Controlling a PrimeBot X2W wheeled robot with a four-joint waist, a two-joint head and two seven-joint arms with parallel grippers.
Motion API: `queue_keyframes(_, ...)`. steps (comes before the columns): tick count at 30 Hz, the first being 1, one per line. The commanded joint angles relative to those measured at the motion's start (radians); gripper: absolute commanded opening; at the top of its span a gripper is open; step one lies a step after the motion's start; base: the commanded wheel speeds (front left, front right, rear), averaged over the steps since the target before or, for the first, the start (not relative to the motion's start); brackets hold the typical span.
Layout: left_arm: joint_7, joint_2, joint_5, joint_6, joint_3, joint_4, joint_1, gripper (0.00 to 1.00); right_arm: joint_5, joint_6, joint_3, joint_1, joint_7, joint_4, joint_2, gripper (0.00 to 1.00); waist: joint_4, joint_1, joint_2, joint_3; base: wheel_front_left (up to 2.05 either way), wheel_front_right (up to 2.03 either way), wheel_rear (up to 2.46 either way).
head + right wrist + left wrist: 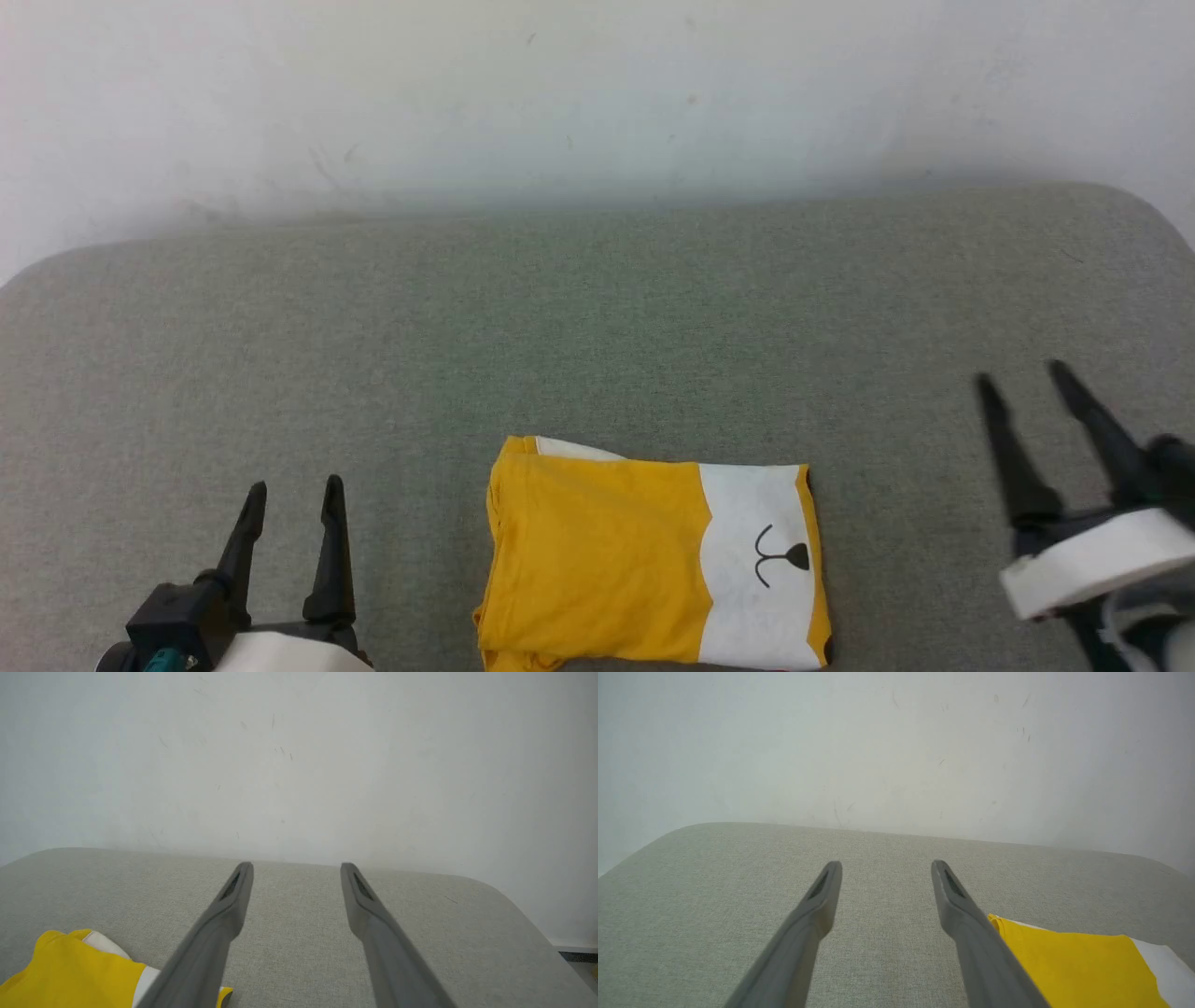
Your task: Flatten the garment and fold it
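The garment (644, 555), a mustard-yellow T-shirt with a white patch and a black nose-and-mouth print, lies folded into a compact rectangle near the front edge of the grey surface. My left gripper (292, 490) stands open at the lower left, well apart from the garment's left edge. My right gripper (1019, 377) hangs open at the right, raised above the surface and clear of the cloth. In the left wrist view the garment (1078, 966) shows beside my open left gripper (885, 863). In the right wrist view the garment (70, 975) lies at the lower left of my open right gripper (296, 864).
The grey padded surface (597, 327) runs back to a white wall (597, 93). Its rounded corners sit at the far left and far right. A strip of floor (577, 956) shows past the right edge in the right wrist view.
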Motion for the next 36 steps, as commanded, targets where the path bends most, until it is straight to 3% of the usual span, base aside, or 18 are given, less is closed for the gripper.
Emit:
queue_keyframes(1, -0.008, -0.005, 0.004, 0.007, 0.007, -0.006, 0.002, 1.00, 0.020, -0.001, -0.049, 0.022, 0.031, -0.015, 0.015, 1.00, 0.004, 0.0000, 0.0000, 0.005, 0.00, 0.00, 0.00)
queue_keyframes(6, -0.012, -0.021, 0.011, 0.004, 0.017, -0.004, -0.003, 1.00, 0.196, -0.001, -0.236, 0.052, 0.223, 0.043, 0.053, 1.00, 0.029, 0.0000, 0.0000, -0.001, 0.00, 0.00, 0.00)
queue_keyframes(11, -0.014, -0.038, 0.020, -0.008, 0.018, 0.004, -0.007, 1.00, 0.400, -0.001, -0.367, 0.064, 0.601, 0.238, 0.055, 1.00, 0.069, 0.0000, 0.0000, -0.009, 0.00, 0.00, 0.00)
queue_keyframes(16, -0.014, -0.056, 0.031, -0.020, 0.024, 0.008, -0.013, 1.00, 0.570, -0.001, -0.431, 0.020, 0.890, 0.349, 0.132, 1.00, 0.101, 0.0000, 0.0000, -0.009, 0.00, 0.00, 0.00)
queue_keyframes(20, -0.014, -0.072, 0.040, -0.032, 0.030, 0.011, -0.020, 1.00, 0.675, -0.001, -0.404, -0.033, 0.983, 0.410, 0.174, 1.00, 0.118, 0.0000, 0.0000, -0.003, 0.00, 0.00, 0.00)
queue_keyframes(27, -0.014, -0.090, 0.059, -0.052, 0.036, 0.025, -0.039, 1.00, 0.799, -0.001, -0.238, -0.112, 0.948, 0.543, 0.183, 1.00, 0.144, 0.0000, 0.0000, 0.007, 0.00, 0.00, 0.00)
queue_keyframes(28, -0.014, -0.090, 0.062, -0.055, 0.036, 0.027, -0.040, 1.00, 0.806, -0.001, -0.212, -0.118, 0.938, 0.560, 0.183, 0.91, 0.148, 0.0000, 0.0000, 0.006, 0.00, 0.00, 0.00)
queue_keyframes(29, -0.014, -0.089, 0.065, -0.058, 0.038, 0.030, -0.040, 1.00, 0.807, -0.001, -0.188, -0.123, 0.929, 0.573, 0.183, 0.42, 0.151, 0.0000, 0.0000, 0.006, 0.00, 0.00, 0.00)
queue_keyframes(30, -0.014, -0.089, 0.068, -0.060, 0.038, 0.033, -0.040, 1.00, 0.802, -0.001, -0.173, -0.128, 0.916, 0.582, 0.183, 0.16, 0.154, 0.0000, 0.0000, 0.006, 0.00, 0.00, 0.00)
queue_keyframes(31, -0.014, -0.089, 0.071, -0.062, 0.038, 0.035, -0.042, 1.00, 0.795, -0.001, -0.163, -0.132, 0.902, 0.591, 0.183, 0.00, 0.157, 0.0000, 0.0000, 0.005, 0.00, 0.00, 0.00)
queue_keyframes(36, -0.014, -0.098, 0.078, -0.068, 0.036, 0.047, -0.041, 1.00, 0.735, -0.001, -0.110, -0.145, 0.861, 0.555, 0.147, 0.00, 0.153, 0.0000, 0.0000, -0.016, 0.00, 0.00, 0.00)
